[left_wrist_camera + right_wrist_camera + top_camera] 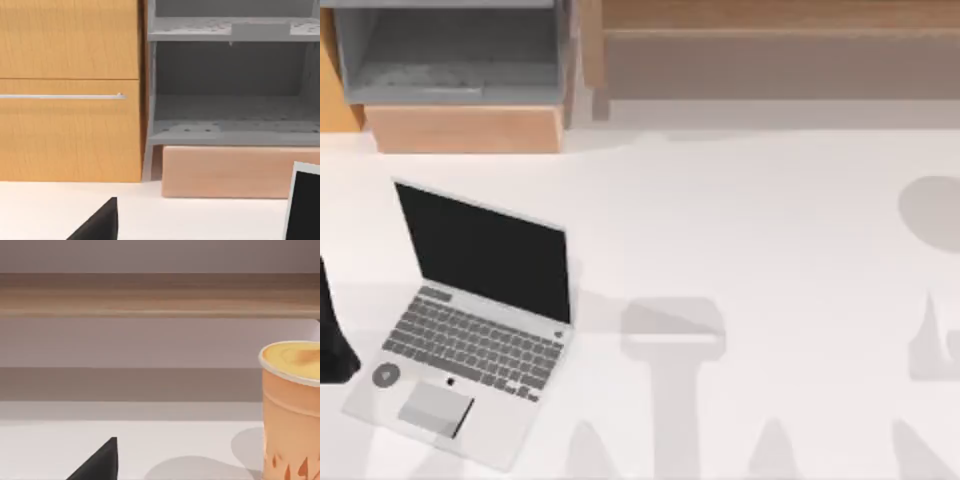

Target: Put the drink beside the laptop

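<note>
The laptop stands open on the left of the white table, with a black screen, grey keyboard and trackpad, and a round grey sticker beside the trackpad. Its screen edge shows in the left wrist view. The drink, a tan-orange cup with a pale yellow-orange top, stands upright on the table in the right wrist view, apart from a dark part of my right gripper. My left arm sits at the table's far left edge beside the laptop. A dark part of my left gripper hangs over the bare table.
A grey shelf unit stands at the back left above a pale wooden block. A wooden cabinet with a metal handle is beside it. A long wooden ledge runs along the back right.
</note>
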Controlling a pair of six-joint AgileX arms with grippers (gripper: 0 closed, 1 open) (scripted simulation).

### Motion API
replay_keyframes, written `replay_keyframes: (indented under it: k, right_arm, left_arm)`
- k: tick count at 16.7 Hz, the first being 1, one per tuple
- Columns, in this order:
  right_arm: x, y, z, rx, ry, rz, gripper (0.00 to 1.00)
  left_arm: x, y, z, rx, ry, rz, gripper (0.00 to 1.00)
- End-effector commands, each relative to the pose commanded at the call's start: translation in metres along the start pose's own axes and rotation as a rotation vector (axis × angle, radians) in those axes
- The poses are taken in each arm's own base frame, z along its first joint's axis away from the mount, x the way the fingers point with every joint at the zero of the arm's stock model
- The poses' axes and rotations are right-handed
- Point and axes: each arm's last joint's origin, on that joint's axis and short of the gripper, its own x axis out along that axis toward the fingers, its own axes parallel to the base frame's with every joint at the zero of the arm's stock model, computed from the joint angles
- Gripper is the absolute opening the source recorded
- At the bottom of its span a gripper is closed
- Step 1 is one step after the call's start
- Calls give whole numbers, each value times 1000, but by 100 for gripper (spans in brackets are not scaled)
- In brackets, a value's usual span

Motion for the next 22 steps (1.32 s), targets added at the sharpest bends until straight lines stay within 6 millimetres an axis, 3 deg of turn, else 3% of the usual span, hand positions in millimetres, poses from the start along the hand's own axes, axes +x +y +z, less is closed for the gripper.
replay_keyframes:
  k: [7, 14, 18, 22]
  right_arm:
    - [9, -3, 9, -8, -3, 4, 100]
    - [54, -21, 21, -25, 20, -13, 100]
    - [87, -43, 11, -31, 41, -33, 100]
    - [113, -65, -13, -32, 55, -31, 100]
  left_arm:
    - [0, 0, 0, 0, 0, 0, 100]
    - [0, 0, 0, 0, 0, 0, 100]
    - [0, 0, 0, 0, 0, 0, 100]
    - [0, 0, 0, 0, 0, 0, 100]
